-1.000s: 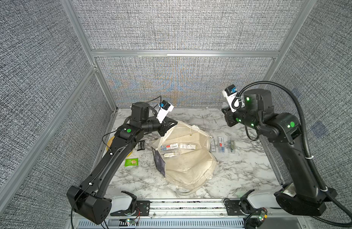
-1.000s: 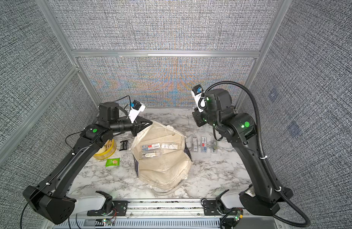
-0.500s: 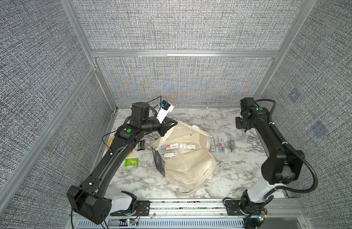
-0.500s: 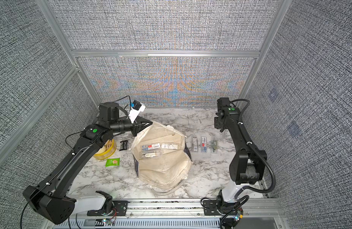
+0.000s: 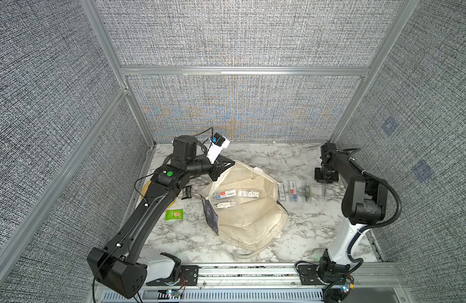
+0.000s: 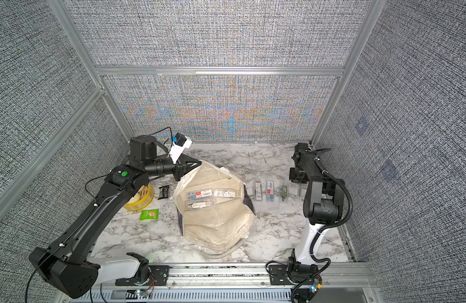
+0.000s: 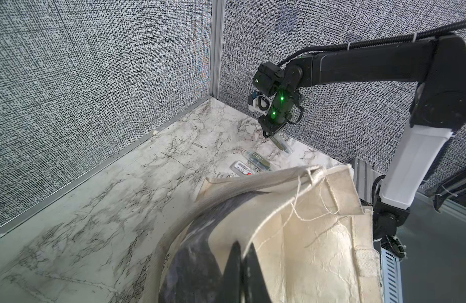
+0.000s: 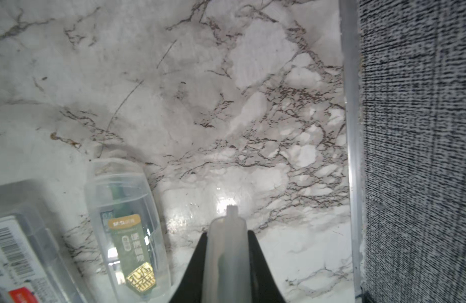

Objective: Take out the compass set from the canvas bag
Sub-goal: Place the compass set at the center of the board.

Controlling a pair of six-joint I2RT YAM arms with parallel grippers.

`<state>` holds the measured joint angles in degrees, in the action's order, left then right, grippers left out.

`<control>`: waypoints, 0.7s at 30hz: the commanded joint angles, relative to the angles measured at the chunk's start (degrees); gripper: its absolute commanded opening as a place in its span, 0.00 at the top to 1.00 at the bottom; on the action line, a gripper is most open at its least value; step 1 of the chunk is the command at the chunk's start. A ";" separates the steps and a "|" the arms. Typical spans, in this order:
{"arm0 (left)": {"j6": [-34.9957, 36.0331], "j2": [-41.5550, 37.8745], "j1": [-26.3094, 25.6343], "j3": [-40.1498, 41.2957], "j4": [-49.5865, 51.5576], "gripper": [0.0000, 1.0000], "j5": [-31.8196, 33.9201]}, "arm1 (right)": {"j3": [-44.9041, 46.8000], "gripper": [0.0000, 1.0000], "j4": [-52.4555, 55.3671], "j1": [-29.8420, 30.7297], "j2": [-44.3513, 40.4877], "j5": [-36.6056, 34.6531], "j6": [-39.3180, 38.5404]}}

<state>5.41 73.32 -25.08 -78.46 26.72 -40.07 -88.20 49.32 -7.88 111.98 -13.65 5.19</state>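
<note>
Checking both top views: white marble-pattern worktop (image 5: 252,154) with grey veins, boxed on three sides by grey woven wall panels (image 5: 239,39) in aluminium frame, arm bases on a rail (image 5: 252,270) at the near edge. Mid-worktop the canvas bag (image 5: 252,220) lies crumpled, long axis far-to-near, loop handles (image 5: 243,255) at the near end, dark print along the edge on the left arm's side. On its cream fabric lie three cases (image 5: 234,198). At the bag's far edge sits the left gripper (image 5: 230,164). Beside the bag, right arm's side: a row of three more cases (image 5: 292,190), long axes far-to-near. Just beyond that row the right gripper (image 5: 324,183) points down with a clear case (image 5: 324,194), parallel to the row. Under the left arm: green packet (image 5: 174,214) and yellow tape roll (image 6: 138,199).

Left wrist: left gripper pinched tight on bag fabric; a seamed corner stands raised. The clear case slopes down toward the worktop; contact unclear.

Right wrist: jaws narrow, clamped on the clear case, which juts straight out. Just beside it lies a green-labelled case (image 8: 129,236).
</note>
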 commanded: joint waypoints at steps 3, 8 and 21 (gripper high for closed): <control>0.21 -0.26 0.08 -0.12 -2.46 1.00 -1.41 | -1.29 0.95 -0.28 -0.36 2.57 3.10 1.22; 0.22 -0.22 0.04 -0.12 -2.41 1.00 -1.32 | -1.78 0.94 -0.32 -1.09 4.70 3.80 1.23; 0.22 0.08 0.03 -0.12 -2.29 1.00 -1.32 | -3.86 0.81 0.49 -1.35 8.72 2.36 0.35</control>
<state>5.41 73.38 -25.08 -78.46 26.72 -40.23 -91.33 49.17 -9.06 120.22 -10.46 5.76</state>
